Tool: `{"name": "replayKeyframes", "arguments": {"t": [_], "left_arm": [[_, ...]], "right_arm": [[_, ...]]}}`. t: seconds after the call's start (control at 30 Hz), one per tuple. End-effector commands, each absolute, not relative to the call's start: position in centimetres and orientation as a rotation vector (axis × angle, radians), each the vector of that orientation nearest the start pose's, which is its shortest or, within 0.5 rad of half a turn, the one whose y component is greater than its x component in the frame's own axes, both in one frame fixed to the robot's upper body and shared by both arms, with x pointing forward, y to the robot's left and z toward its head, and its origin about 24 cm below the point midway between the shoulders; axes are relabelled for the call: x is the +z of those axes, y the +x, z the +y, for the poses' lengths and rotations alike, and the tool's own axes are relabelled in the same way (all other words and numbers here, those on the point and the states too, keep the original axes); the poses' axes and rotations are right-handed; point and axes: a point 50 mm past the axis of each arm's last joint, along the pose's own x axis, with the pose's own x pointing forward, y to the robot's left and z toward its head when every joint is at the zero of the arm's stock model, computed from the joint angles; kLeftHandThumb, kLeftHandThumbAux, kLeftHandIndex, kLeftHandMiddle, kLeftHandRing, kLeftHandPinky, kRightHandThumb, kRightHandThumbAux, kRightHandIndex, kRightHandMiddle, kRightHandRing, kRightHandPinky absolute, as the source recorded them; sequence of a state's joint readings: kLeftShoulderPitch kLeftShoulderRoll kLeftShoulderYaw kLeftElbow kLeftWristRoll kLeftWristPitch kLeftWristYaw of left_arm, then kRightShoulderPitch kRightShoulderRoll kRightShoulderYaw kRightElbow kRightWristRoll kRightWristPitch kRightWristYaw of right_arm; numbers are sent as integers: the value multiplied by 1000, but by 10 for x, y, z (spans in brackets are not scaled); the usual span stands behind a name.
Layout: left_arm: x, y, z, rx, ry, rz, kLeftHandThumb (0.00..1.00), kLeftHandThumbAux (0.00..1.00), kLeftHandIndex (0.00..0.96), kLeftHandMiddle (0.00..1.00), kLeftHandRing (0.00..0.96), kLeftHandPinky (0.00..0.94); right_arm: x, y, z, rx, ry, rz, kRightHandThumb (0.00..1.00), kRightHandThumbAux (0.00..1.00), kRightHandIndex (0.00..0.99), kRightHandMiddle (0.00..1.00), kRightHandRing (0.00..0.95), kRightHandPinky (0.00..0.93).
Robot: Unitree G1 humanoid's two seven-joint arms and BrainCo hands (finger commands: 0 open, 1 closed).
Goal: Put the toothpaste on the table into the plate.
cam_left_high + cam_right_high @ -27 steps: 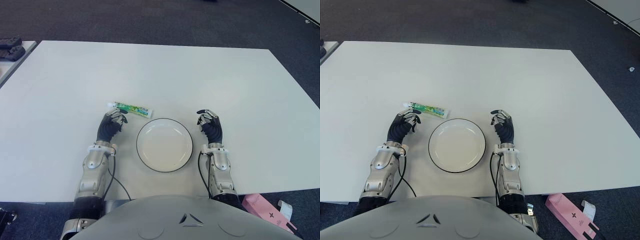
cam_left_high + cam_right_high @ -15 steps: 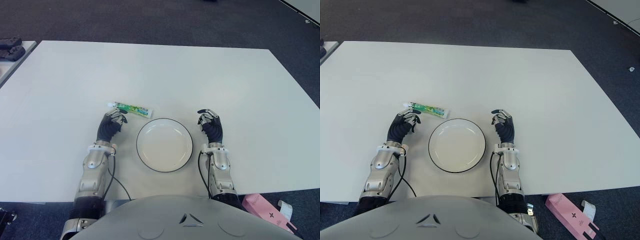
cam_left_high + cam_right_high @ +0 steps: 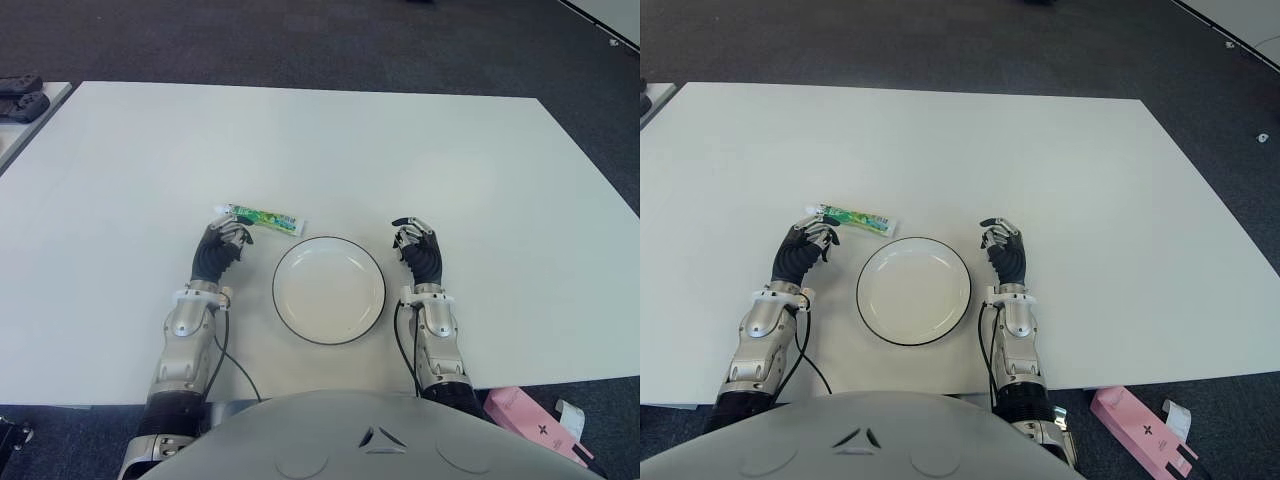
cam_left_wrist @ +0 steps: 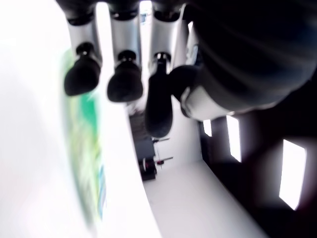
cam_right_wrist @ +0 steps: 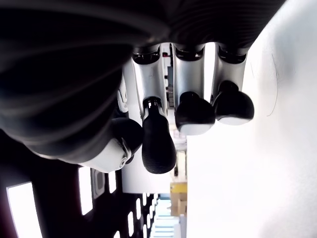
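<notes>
Lying flat on the white table (image 3: 420, 150), the toothpaste (image 3: 262, 217) sits just beyond the far-left rim of the plate (image 3: 329, 291), near it but apart, and it is in neither hand. Its long axis runs roughly left to right, tilted slightly so the right end comes a little nearer the robot; the white cap points left and the flat crimped tail points right toward the plate. By its look it should be a light, soft-walled tube: squeezable in the middle, stiffer near the cap shoulder, with a smooth printed skin that may slip under hard fingertips. A grasp across the width around the middle, fingers on the far side and thumb on the near side, would probably hold best without pinching it out of shape. The left hand (image 3: 220, 251) is just on the near side of the cap end, its fingers (image 4: 126, 82) loosely curled and gripping nothing, with the green tube showing close beside the fingertips in the wrist view; whether they touch it cannot be told. The right hand (image 3: 420, 250) shows just right of the plate, fingers likewise relaxed and empty.
</notes>
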State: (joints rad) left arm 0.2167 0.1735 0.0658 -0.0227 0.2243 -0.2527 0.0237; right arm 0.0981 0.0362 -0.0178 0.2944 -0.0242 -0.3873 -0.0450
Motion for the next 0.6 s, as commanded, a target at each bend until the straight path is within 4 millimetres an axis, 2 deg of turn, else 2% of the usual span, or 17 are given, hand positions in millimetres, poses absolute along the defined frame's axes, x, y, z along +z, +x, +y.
{"name": "replayKeyframes", "arguments": {"t": [0.03, 0.1, 0.23, 0.6], "left_arm": [[37, 207, 207, 69, 612, -94, 698, 721, 434, 779, 778, 752], [44, 210, 211, 71, 759, -148, 698, 722, 434, 782, 779, 756], [54, 215, 218, 79, 914, -212, 698, 722, 437, 804, 797, 779], [64, 219, 231, 115, 1089, -253, 701, 723, 438, 820, 808, 773]], "right_arm": [[-12, 224, -149, -78, 11, -2, 701, 727, 437, 887, 862, 849], [-12, 224, -148, -77, 17, -2, 701, 727, 437, 888, 863, 850], [-12, 225, -146, -78, 27, -8, 702, 726, 437, 895, 869, 864], [-14, 225, -144, -73, 55, -2, 703, 725, 437, 902, 876, 862]]}}
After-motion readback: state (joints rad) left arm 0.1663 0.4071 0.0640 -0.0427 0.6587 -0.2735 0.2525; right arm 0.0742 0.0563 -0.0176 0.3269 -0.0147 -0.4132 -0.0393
